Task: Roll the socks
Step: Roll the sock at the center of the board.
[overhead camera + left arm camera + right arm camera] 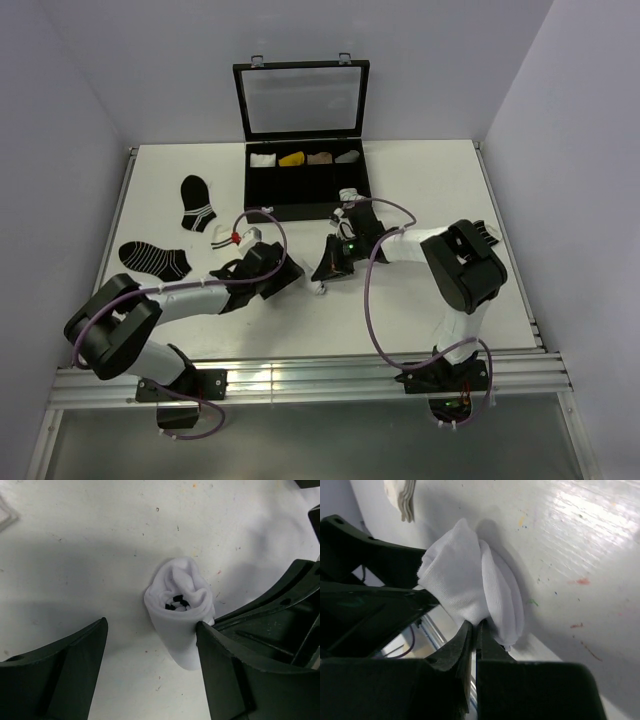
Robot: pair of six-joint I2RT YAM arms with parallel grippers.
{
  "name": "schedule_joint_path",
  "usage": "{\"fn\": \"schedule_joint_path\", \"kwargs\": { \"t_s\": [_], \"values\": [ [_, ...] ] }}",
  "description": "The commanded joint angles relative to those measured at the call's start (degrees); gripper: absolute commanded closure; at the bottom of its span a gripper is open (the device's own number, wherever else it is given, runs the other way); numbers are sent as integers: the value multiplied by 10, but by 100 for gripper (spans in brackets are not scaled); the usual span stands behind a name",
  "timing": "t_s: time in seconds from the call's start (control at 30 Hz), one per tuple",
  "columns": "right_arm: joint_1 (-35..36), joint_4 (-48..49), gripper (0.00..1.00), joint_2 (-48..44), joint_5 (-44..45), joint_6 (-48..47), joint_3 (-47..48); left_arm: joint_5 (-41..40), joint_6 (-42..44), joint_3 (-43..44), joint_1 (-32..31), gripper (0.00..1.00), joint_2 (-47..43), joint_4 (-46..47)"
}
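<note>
Left wrist: left gripper (151, 625) spread around socks (182, 607), black mostly tucked inside.
Right wrist: right gripper (476, 626) closed against them; pinch unclear.

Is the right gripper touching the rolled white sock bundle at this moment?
Touching. In the right wrist view, the right gripper is shut, and its closed fingertips nip the fabric at the lower edge of the sock bundle, with no gap between them.

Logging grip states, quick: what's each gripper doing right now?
left gripper: open, straddling the rolled white sock bundle.
right gripper: shut, tips against that bundle; a pinch cannot be told.
</note>
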Motion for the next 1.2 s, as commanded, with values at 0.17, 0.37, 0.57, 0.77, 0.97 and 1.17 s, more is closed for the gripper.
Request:
{"fn": "schedule_joint_path", "kwargs": {
  "t_s": [0.17, 0.37, 0.57, 0.77, 0.97, 1.17],
  "values": [
    [-22, -10, 99, 63, -14, -7, 15, 13, 16, 42, -2, 26, 68, 31],
    [-23, 9, 90, 20, 12, -29, 4, 15, 20, 80, -1, 47, 116, -8],
    [-11, -22, 74, -94, 114, -106, -6, 16, 31, 109, -1, 69, 135, -54],
    [71, -36, 56, -198, 331, -209, -35, 32, 61, 161, 0, 78, 165, -116],
    [182, 23, 48, -250, 498, -273, -96, 49, 96, 206, 2, 78, 192, -168],
    [279, 98, 40, -271, 627, -321, -149, 89, 134, 242, 18, 78, 216, -203]
  ]
}}
